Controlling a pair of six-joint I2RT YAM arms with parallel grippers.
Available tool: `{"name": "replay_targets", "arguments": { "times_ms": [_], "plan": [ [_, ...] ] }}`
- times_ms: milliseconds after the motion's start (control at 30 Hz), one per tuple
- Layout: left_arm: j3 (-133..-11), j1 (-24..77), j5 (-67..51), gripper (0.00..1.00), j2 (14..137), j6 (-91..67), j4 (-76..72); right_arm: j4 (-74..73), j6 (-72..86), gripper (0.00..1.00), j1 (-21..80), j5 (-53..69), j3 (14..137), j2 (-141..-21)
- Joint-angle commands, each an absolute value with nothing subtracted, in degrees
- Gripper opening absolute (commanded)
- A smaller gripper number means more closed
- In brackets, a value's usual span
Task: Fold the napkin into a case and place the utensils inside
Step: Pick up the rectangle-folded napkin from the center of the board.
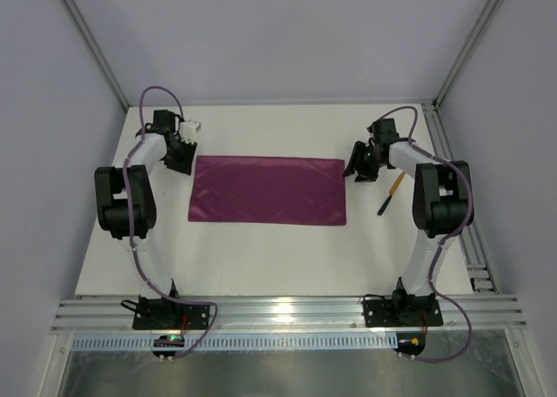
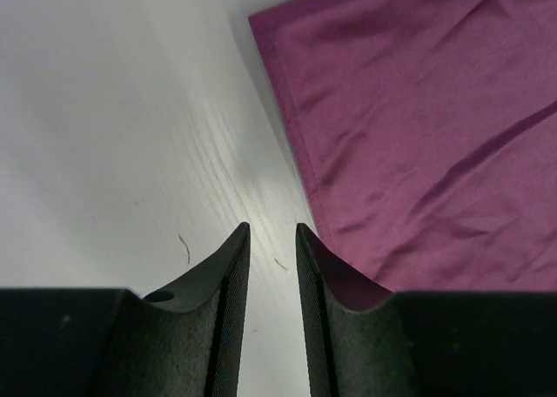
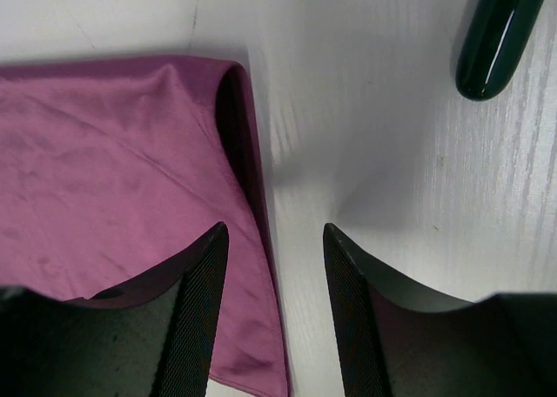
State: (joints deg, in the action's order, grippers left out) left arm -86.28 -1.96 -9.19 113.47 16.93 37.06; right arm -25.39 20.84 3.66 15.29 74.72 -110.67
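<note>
The napkin (image 1: 268, 191) lies flat in the middle of the table (image 1: 261, 258), folded to a wide oblong. The left tool (image 2: 272, 230) is at its far left corner, jaws parted by a narrow gap with only bare table between them, holding nothing. The right tool (image 3: 274, 232) is at the napkin's right edge, jaws wider apart and empty, 1 finger over the folded edge. 1 utensil (image 1: 390, 194), gold with a dark handle, lies near the right tool, apart from the napkin.
</note>
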Motion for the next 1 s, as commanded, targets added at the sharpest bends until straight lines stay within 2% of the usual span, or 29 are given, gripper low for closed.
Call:
{"name": "replay_targets", "arguments": {
  "times_ms": [0, 167, 567, 967],
  "plan": [
    [-84.47, -2.29, -10.11, 0.30, 110.48, 17.14, 35.95, -24.61, 19.86, 0.51, 3.60, 16.95, 74.44, -112.32],
    [-82.36, -2.98, -10.81, 0.30, 110.74, 16.70, 35.42, -25.48, 20.21, 0.47, 5.18, 15.65, 74.53, -112.85],
    [-81.48, -3.34, -12.92, 0.30, 110.92, 15.56, 35.25, -33.31, 20.13, 0.45, 6.77, 16.43, 78.49, -115.49],
    [-76.73, -3.34, -15.29, 0.30, 109.25, 15.64, 34.81, -31.29, 22.15, 0.45, 8.00, 13.18, 67.86, -108.55]
  ]
}}
